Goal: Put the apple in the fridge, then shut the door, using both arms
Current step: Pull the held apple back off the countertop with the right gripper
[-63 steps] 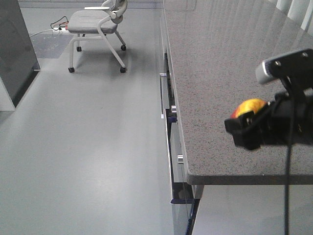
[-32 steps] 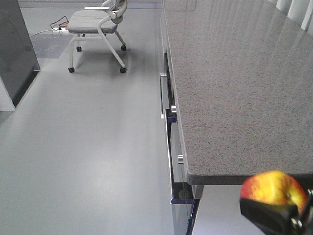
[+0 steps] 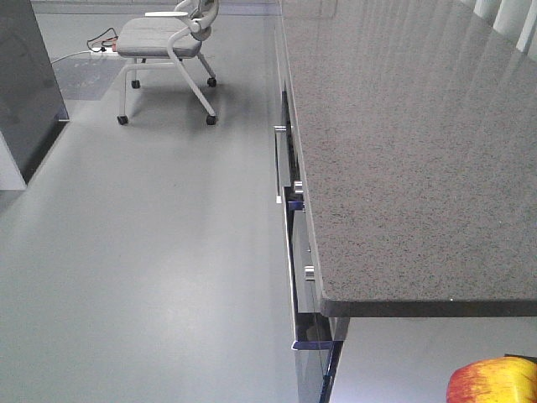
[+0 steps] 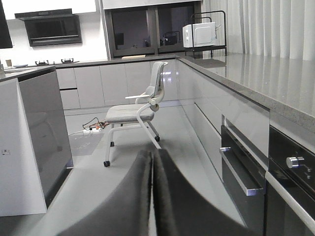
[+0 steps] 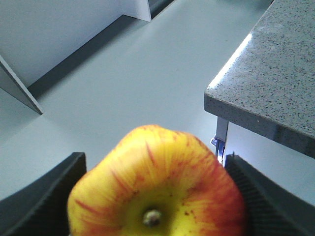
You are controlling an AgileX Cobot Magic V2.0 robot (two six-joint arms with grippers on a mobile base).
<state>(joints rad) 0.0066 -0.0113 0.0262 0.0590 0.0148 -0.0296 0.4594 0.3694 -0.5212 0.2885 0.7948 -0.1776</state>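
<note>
Front view: a long speckled grey counter (image 3: 403, 151) runs up the right side, with bare grey floor (image 3: 151, 252) to its left and a grey chair (image 3: 168, 42) on castors at the far end. Only the top of the apple (image 3: 495, 382), red and yellow, shows in the bottom right corner. It sits below and in front of the counter's near edge, and I see neither gripper here.

The right wrist view fills that gap. The apple (image 5: 157, 184) takes up the lower frame with its stem end facing the camera. The right gripper (image 5: 155, 196) is clamped on it, with a black finger (image 5: 44, 196) pressed against each side. It is held in the air over the floor, just off the counter's corner (image 5: 275, 83).

The left wrist view shows none of that. The left gripper (image 4: 151, 196) has its jaws together, two dark blurred shapes meeting along a thin line and holding nothing. Beyond them I see the chair (image 4: 135, 110) from low down, a grey-and-white unit (image 4: 34, 147) on the left, an oven (image 4: 246, 167) with a bar handle set into the counter front, and a white microwave (image 4: 199, 34) on a far shelf.
</note>
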